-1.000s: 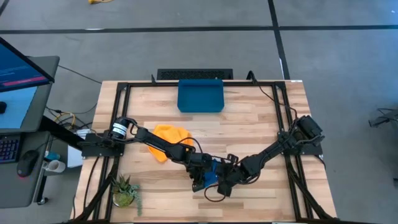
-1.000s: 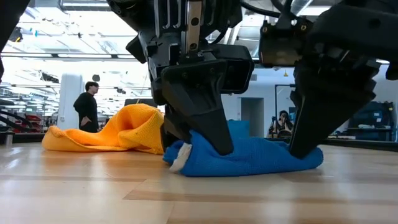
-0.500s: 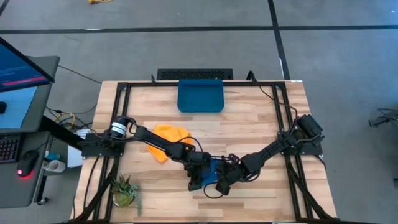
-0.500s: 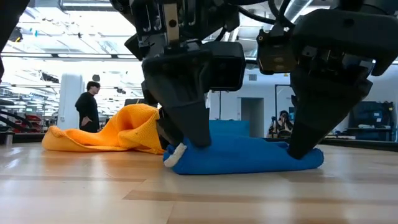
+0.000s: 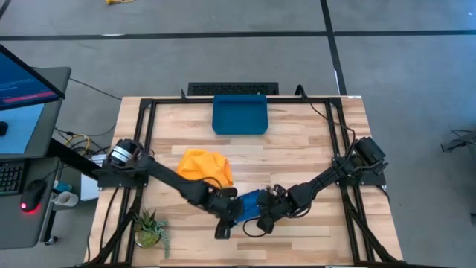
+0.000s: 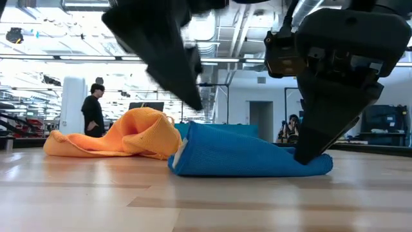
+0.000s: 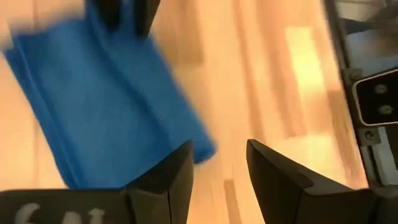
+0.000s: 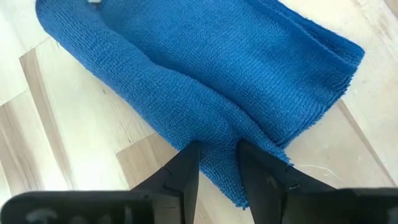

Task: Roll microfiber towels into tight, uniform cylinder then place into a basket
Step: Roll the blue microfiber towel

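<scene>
Right gripper (image 8: 216,163) is closed to a narrow gap, with a fold of the blue towel (image 8: 205,81) pinched at one end. Left gripper (image 7: 219,163) is held parted and empty, just off the towel's other end. The blue towel (image 5: 251,201) is found near the table's (image 5: 297,141) front edge, with the yellow-orange towel (image 5: 204,165) just behind and the basket (image 5: 239,115) well apart

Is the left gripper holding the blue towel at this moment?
No: in the left wrist view the left gripper is open over bare table, beside the blue towel, with nothing between its fingers.
</scene>
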Available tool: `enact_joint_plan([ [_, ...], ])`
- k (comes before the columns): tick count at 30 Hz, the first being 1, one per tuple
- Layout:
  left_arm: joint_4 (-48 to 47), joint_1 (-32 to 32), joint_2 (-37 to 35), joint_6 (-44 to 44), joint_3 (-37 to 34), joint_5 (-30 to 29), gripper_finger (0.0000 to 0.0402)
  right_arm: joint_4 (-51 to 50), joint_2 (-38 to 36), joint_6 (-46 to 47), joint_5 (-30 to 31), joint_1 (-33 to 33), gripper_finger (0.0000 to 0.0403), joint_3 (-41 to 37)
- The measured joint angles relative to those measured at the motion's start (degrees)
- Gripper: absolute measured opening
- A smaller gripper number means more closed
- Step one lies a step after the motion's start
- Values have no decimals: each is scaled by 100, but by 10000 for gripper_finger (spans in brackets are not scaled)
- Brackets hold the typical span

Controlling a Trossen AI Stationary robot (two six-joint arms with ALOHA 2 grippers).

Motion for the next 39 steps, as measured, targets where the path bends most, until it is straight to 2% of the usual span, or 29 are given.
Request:
enact_joint_plan([
  [3,393,-286,16,613,4,-443,139,20,4,-34,-2,-47,136,0],
  [6,838,-427,159,1042,4,-466,139,23,4,-58,1,-61,136,0],
  [9,1062,-403,320,1120,4,-547,139,20,7,-61,2,-63,136,0],
  [14,882,-201,549,1057,0,-993,139,17,7,-72,15,-54,136,-2],
  [25,668,1,721,591,2,-1153,139,39,7,-155,15,-52,136,-4],
  [32,47,-97,721,-189,1,-1756,139,101,15,-168,22,-57,136,-4],
  [39,22,5,689,-971,-167,-1357,139,247,22,-317,36,5,138,-15],
])
